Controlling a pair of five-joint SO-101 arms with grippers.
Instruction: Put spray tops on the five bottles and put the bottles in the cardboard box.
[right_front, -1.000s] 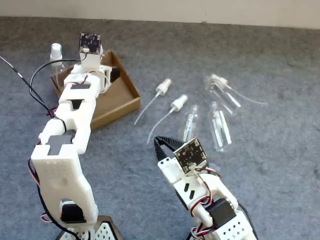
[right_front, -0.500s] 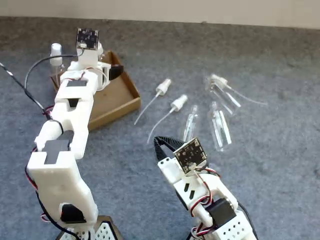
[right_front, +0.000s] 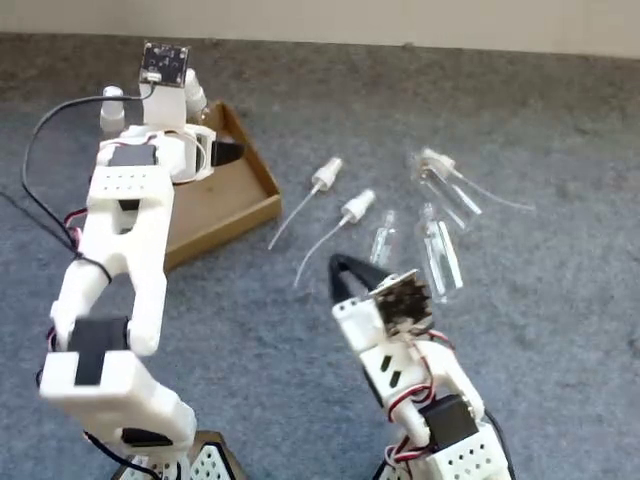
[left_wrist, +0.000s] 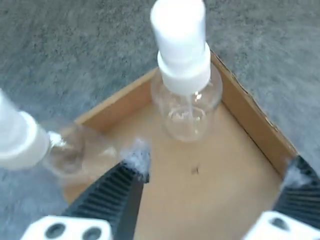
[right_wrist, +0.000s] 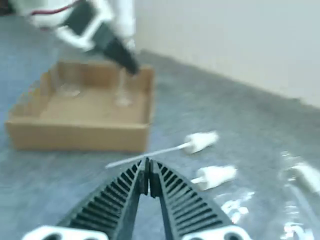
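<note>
The cardboard box (right_front: 235, 200) lies at the back left. Two clear bottles with white spray tops (left_wrist: 187, 100) (left_wrist: 60, 150) stand in it; one cap (right_front: 112, 100) shows on each side of the left arm. My left gripper (left_wrist: 215, 172) hangs open over the box floor, holding nothing; its black finger (right_front: 228, 152) shows above the box. On the carpet lie two loose spray tops (right_front: 327, 175) (right_front: 358, 207), two open bottles (right_front: 382, 240) (right_front: 440, 255) and a bottle (right_front: 445, 190) with a spray top at its neck. My right gripper (right_front: 345, 270) (right_wrist: 148, 172) is shut and empty, just short of the loose tops (right_wrist: 200, 141).
Grey carpet covers the table, with free room in front of the box and to the right of the bottles. A pale wall (right_wrist: 240, 45) runs along the back edge. The left arm's cable (right_front: 40, 150) loops beside the box.
The left arm has drawn back and up over the box, its open gripper close to the standing bottles. The right arm has swung forward toward the loose spray tops.
</note>
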